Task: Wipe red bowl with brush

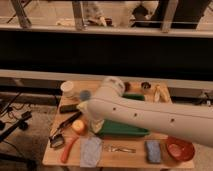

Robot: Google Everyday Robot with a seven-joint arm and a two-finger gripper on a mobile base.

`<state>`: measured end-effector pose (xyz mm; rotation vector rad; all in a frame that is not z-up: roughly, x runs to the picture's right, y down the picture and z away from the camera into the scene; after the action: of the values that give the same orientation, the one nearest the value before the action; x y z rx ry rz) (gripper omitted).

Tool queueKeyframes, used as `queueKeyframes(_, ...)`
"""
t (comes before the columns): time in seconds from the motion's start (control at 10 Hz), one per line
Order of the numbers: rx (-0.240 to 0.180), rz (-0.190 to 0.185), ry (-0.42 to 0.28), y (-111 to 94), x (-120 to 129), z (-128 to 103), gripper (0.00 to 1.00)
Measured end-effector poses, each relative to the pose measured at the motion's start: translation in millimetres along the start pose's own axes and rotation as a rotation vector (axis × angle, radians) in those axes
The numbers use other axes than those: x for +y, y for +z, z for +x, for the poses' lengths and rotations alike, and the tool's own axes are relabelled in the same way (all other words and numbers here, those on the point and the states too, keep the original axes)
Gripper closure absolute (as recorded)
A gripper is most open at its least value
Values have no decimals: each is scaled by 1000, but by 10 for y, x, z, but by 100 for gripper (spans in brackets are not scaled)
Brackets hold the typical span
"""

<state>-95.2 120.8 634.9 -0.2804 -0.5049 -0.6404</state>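
The red bowl [180, 148] sits at the front right corner of the wooden table [125, 161]. The brush [66, 129] lies at the front left, its black handle slanting up to the right and its bristle head [56, 142] towards the table's left edge. My white arm [150, 116] sweeps across from the right and covers much of the green tray [122, 131]. My gripper [95, 125] hangs at the arm's left end over the tray's left edge, right of the brush and far from the bowl.
An orange stick [69, 149], a grey cloth [91, 150], a metal utensil [120, 148] and a blue sponge [153, 151] lie along the front. A yellow-orange ball [79, 126], a black block [69, 107], a white cup [67, 89] and a grey-blue cup [85, 95] stand at the left.
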Motion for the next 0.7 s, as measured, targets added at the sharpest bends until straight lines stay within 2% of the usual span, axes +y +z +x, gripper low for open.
queueKeyframes(0.2, -70, 17, -43, 155, -235, -159, 20)
queueKeyframes(0.3, -80, 17, -44, 172, -257, -173, 20)
queueKeyframes(0.7, -75, 18, -28, 166, -230, -153, 20)
